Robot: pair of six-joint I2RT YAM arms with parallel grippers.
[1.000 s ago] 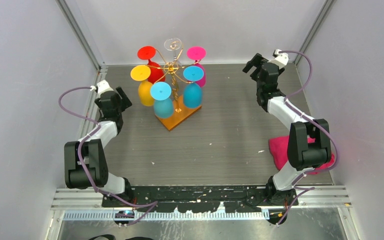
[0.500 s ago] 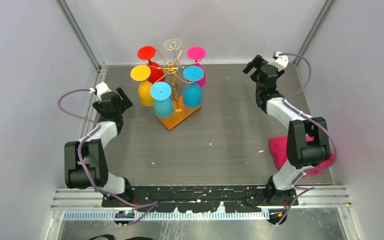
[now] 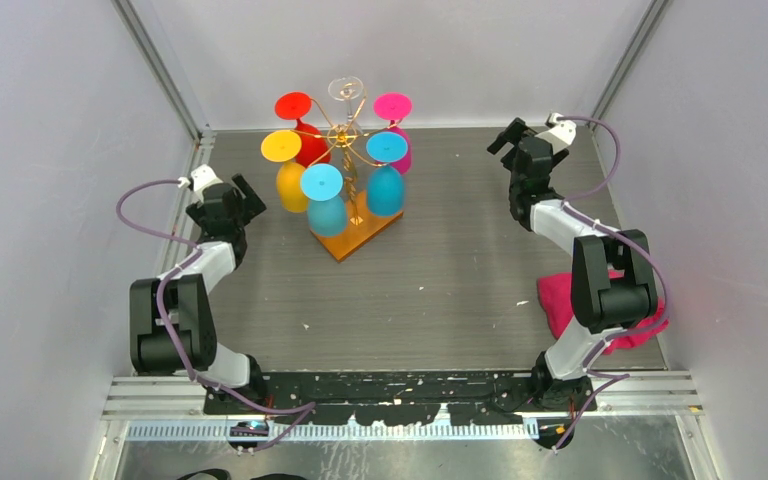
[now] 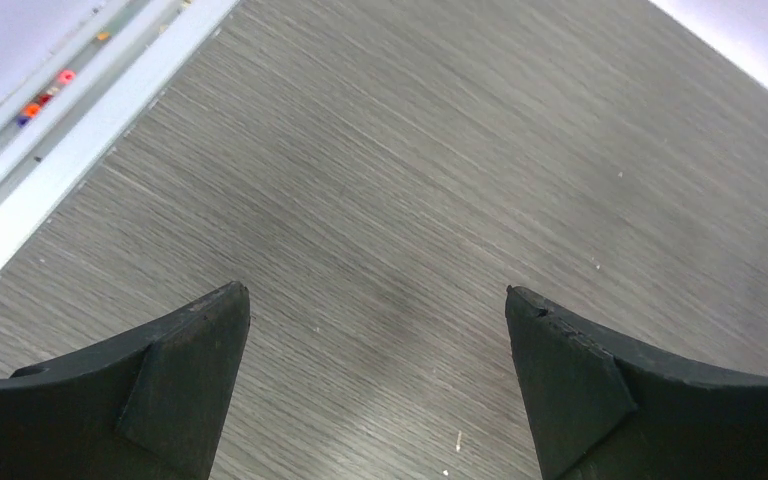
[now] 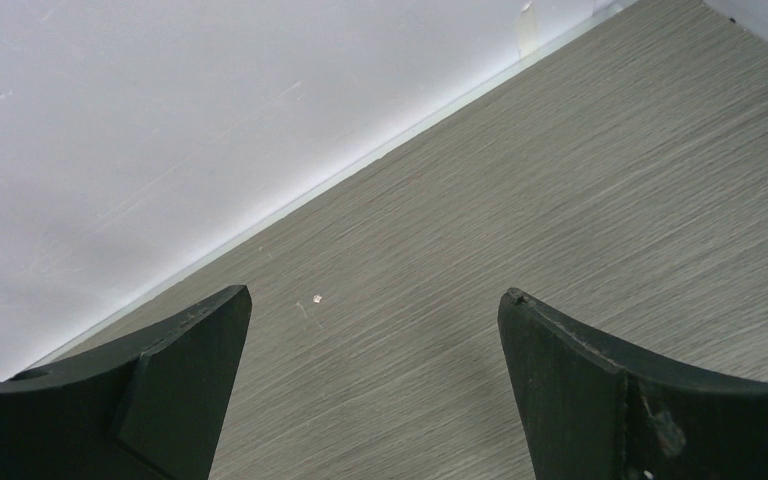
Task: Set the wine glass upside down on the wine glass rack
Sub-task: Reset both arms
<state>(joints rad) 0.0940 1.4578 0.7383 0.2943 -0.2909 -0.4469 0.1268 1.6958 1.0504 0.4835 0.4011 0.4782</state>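
The wine glass rack point(image 3: 344, 133), gold wire on an orange wooden base point(image 3: 356, 240), stands at the back left of the table. Several wine glasses hang upside down on it: red point(image 3: 296, 106), yellow point(image 3: 282, 147), blue point(image 3: 322, 183), teal point(image 3: 387, 148), pink point(image 3: 393, 106) and a clear one point(image 3: 345, 88) at the back. My left gripper point(image 3: 239, 196) is left of the rack, open and empty. Its wrist view shows only bare table between the left gripper's point(image 4: 378, 300) fingers. My right gripper point(image 3: 509, 136), at the back right, is open, and the right wrist view shows the right gripper point(image 5: 375, 300) empty too.
A pink cloth point(image 3: 558, 300) lies at the right edge beside the right arm's elbow. White walls close in the table at the back and on both sides. A metal rail point(image 4: 70, 110) runs along the left edge.
The left gripper's jaws have opened wider. The right gripper has shifted slightly along the back right and turned a little. The rack and glasses have not moved.
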